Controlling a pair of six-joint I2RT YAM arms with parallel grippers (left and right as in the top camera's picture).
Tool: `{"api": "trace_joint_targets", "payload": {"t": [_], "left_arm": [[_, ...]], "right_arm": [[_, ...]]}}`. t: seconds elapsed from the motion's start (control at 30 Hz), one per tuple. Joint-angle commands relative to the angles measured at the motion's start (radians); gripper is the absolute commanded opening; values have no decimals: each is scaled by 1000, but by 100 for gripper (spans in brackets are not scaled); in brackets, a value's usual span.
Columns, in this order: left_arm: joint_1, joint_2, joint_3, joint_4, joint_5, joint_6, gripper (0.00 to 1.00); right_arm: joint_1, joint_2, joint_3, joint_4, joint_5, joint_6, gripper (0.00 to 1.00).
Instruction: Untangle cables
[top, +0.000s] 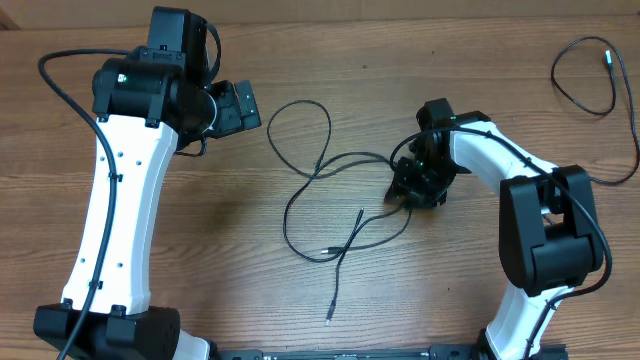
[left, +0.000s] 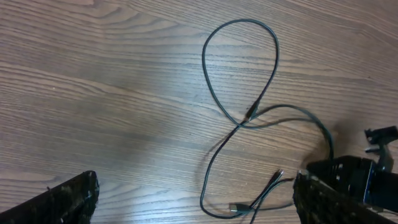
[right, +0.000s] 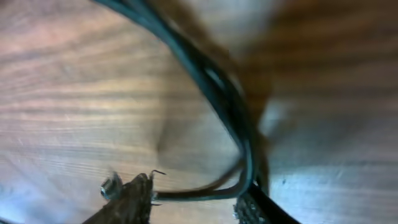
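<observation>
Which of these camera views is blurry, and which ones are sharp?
Right wrist view: blurred, the cables too close to focus. Overhead view: sharp, evenly lit, with soft shadows on the table. Left wrist view: crisp wood grain and cable outlines.

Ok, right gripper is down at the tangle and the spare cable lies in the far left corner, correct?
No. The spare cable lies in the far right corner, as the overhead view shows. The right gripper is down at the tangle, yes.
</observation>
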Motion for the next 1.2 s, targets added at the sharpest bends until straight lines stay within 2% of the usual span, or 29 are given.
{"api": "trace_joint_targets", "payload": {"t": [0.0, 0.5, 0.63, 0.77, 0.93, 1.07, 1.17], "left_arm": [[2, 5, 2, 0, -7, 8, 100], [2, 5, 2, 0, -7, 8, 100], [2, 5, 2, 0, -7, 8, 100], [2, 5, 2, 0, -7, 8, 100], [2, 5, 2, 0, -7, 8, 100], [2, 5, 2, 0, -7, 8, 100], [2, 5, 2, 0, -7, 8, 99]], "right_arm": [[4, 39, -12, 64, 137, 2, 37], [63, 86, -12, 142, 280, 3, 33], [63, 109, -12, 159, 280, 3, 21], [63, 118, -13, 165, 280, 3, 4], [63, 119, -13, 163, 278, 3, 4], [63, 119, -5, 164, 206, 17, 4], [56, 118, 39, 159, -3, -25, 4]]}}
